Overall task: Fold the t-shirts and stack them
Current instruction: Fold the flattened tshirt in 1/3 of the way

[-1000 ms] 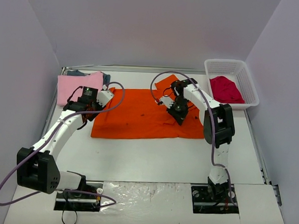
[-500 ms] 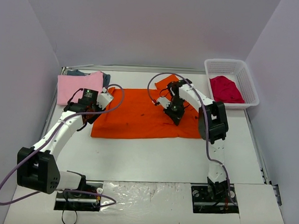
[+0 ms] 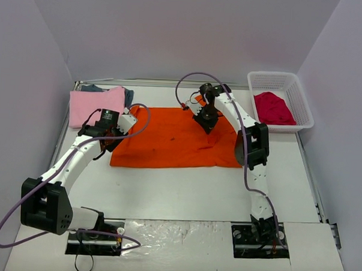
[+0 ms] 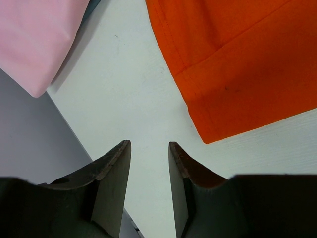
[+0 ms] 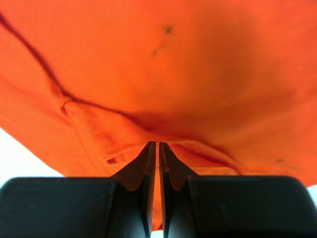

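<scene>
A: One thin pinch is all that holds it. The right gripper (image 5: 157,145) has its jaws closed tight on a small ridge of the orange t-shirt (image 3: 163,141), up near the shirt's 1 o'clock corner.

B: And the shirt itself?

A: Flat on the counter (image 3: 184,189), mid-table, mostly spread out. A sleeve pokes out at approx 12.

B: So what's the risk?

A: Slip. The grip looks shallow, cloth only at the very tips. If the arm pulls toward 7 or 8 to fold, drag on the counter could tug the cloth out & the flap drops halfway, skewed.

B: Left side?

A: The left gripper (image 4: 148,145) hangs w/ jaws partly apart, nothing btw them, over bare counter just off the shirt's 9 o'clock hem corner. It's not pinning anything. So a one-sided pull may drag the whole shirt instead of folding it, or fold it crooked.

B: Neighbours?

A: At 10 o'clock the pink t-shirt (image 3: 95,103) lies folded on a dark blue-grey t-shirt (image 3: 128,95), near the left gripper. A careless swing there could knock the stack. The crimson t-shirt (image 3: 272,108) sits in the basket (image 3: 280,75) at 2 o'clock, well apart, so no worry.

B: Anything else?

A: Can't tell how many layers are in the pinch. If it's front & back both, the fold prob. comes out bunched.
</scene>
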`<action>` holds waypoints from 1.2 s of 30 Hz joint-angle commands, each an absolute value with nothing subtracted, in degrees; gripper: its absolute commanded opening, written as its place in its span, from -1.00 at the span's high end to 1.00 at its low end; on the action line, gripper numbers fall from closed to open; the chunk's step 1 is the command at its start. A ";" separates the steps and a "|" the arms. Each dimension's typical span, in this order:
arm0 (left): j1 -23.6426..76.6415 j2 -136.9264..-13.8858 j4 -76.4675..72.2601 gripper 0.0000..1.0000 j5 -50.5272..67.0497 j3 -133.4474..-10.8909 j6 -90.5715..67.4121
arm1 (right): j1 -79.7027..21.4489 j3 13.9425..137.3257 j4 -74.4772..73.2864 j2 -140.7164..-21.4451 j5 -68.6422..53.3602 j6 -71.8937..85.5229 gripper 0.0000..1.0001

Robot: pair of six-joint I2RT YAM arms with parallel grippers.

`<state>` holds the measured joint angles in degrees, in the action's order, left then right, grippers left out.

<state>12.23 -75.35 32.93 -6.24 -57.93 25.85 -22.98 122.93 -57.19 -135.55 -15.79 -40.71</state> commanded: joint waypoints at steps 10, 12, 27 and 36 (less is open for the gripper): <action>11.51 -73.74 33.58 0.29 -6.59 -59.24 23.99 | -23.03 126.14 -60.03 -130.46 -13.62 -39.20 0.95; 11.51 -73.39 33.40 0.29 -6.50 -59.06 23.99 | -22.76 119.66 -59.51 -127.37 -13.80 -39.11 0.95; 11.51 -73.48 32.43 0.29 -4.83 -57.66 23.55 | -23.64 94.31 -52.39 -115.40 -16.34 -37.62 0.95; 11.43 -73.21 31.82 0.29 -5.10 -56.52 23.55 | -25.84 94.66 -50.45 -119.18 -17.05 -36.30 0.97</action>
